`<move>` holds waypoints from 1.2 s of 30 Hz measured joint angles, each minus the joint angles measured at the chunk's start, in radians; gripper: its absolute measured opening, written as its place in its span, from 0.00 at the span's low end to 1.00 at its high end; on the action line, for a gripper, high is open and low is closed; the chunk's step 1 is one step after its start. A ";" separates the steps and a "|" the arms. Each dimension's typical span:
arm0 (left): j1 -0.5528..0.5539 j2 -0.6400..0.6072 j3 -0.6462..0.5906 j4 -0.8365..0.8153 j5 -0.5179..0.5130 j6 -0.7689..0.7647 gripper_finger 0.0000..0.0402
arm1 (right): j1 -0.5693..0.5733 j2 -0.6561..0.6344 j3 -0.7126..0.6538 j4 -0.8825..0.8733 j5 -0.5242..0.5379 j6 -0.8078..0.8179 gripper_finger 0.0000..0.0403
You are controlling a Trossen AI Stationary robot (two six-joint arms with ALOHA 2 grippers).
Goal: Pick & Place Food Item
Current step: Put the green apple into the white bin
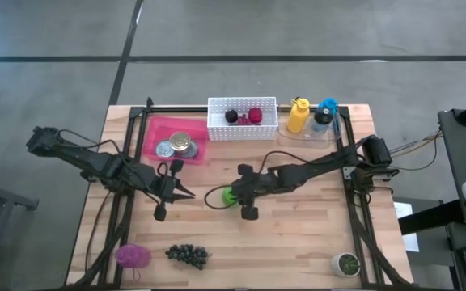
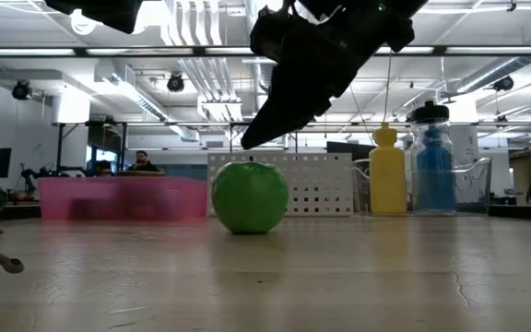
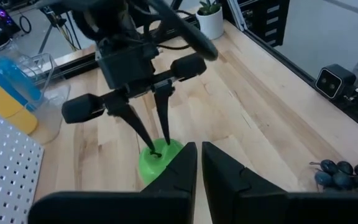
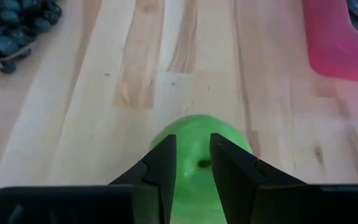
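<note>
On the wooden surface [image 1: 298, 234], mid-way between its edges, my right jaws [image 4: 193, 163] hover narrowly parted over the green apple [image 1: 230, 195], ungrasped; my left jaws [image 3: 199, 163] wait clenched, empty.

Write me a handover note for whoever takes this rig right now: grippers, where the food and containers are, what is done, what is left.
Right gripper: above the round green apple, fingers narrowly parted at its stem, not gripping.
Left gripper: shut, empty, waiting just left of the apple.
Apple: on the wooden table, mid-table, not lifted.
Dark grape bunch and purple round item: near the front edge, left side.
Pink tray with metal cans and white perforated basket: at the back.
Done: right arm lined up over the apple.
Left: grasp, lift and place it; the pictures do not show where it goes.
</note>
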 joint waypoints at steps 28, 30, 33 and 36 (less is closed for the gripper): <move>0.000 0.000 0.000 -0.009 0.000 0.000 0.07 | -0.035 0.012 -0.009 -0.004 -0.030 -0.017 0.18; 0.000 0.000 0.000 -0.009 0.000 0.000 0.07 | -0.036 0.019 -0.009 -0.004 -0.030 -0.017 0.17; 0.000 0.000 0.000 -0.009 0.000 0.000 0.07 | -0.039 0.031 -0.008 0.003 -0.030 -0.017 0.17; 0.000 0.000 0.000 -0.009 0.000 0.000 0.07 | -0.040 0.031 -0.008 0.001 -0.030 -0.017 0.18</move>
